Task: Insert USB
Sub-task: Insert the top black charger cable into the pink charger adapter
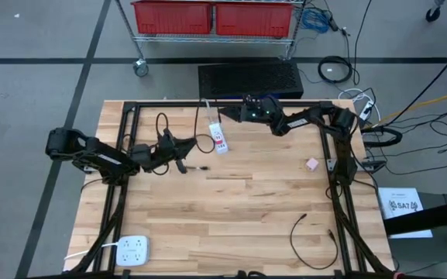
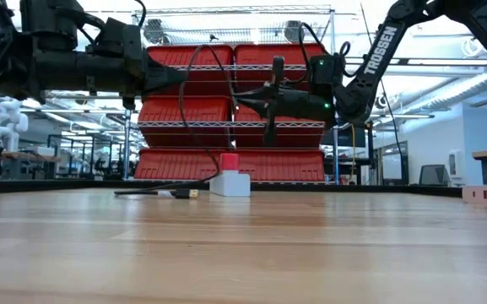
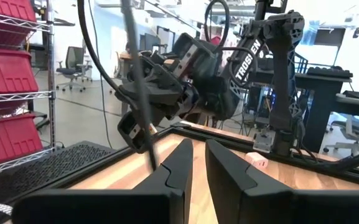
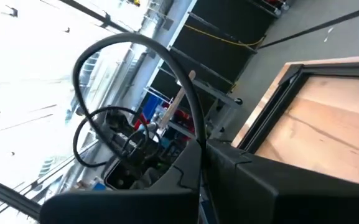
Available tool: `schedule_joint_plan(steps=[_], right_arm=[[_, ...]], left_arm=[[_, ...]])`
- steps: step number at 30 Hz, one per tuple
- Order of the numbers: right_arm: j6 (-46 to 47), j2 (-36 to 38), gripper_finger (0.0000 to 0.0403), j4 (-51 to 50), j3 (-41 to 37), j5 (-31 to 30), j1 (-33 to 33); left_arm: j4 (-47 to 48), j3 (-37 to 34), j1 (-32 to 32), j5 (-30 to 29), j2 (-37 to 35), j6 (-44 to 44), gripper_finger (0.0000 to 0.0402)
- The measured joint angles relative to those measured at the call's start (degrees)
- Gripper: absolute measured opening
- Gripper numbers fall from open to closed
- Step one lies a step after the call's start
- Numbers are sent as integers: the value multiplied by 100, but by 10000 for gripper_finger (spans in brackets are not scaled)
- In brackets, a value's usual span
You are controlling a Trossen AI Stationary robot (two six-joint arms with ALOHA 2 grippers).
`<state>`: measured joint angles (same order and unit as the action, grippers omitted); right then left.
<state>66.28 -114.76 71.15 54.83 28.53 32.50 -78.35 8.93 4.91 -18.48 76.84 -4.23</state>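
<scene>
Right tool holds 1 black cable [image 1: 161,124] aloft at upper centre, left tool [image 1: 178,149] not yet pinched on it, to aim its USB plug [image 1: 205,165] toward the white adapter [image 1: 218,139] on the tabletop [image 1: 238,209].

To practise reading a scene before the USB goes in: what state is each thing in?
Right gripper, raised, shut on cable.
Left gripper, raised above table.
Plug, loose, lying on table.
Hub, on table, plug not in it.
Power strip, flat on table.
</scene>
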Motion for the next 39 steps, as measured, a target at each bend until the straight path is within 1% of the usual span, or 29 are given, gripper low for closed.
schedule_joint_plan(steps=[2,3,10,13,15,18,22,27,31,33,37,39], right_arm=[[-253,0,0,-31,0,52,21],[-568,0,0,-39,0,134,23],[-3996,0,0,-697,-2,1216,-143],[-4826,-31,0,-696,-2,1580,-240],[-5015,-49,0,-673,-2,1794,-263],[-5272,-50,0,-646,-2,1934,-261],[-5537,-50,0,-615,-2,1943,-246],[-5534,-69,0,-660,-2,1908,-248],[-5276,-83,0,-668,-4,1930,-235],[-5237,-60,0,-678,-4,1936,-235],[-5241,24,0,-671,-4,1934,-257],[-5239,74,0,-670,-4,1932,-263]], left_arm=[[-1,0,0,0,0,-1,50],[0,2,0,0,0,0,50],[0,2,0,0,0,2,50],[2,2,0,0,0,2,50],[23,2,-1,0,0,2,50],[85,2,0,1,0,1,50],[96,2,-1,2,0,2,50],[96,2,-2,2,0,3,50],[214,76,0,2,0,0,50],[634,273,0,1,-2,-1,50],[2196,989,1,2,-2,4,50],[2740,1324,0,22,-2,25,50]])
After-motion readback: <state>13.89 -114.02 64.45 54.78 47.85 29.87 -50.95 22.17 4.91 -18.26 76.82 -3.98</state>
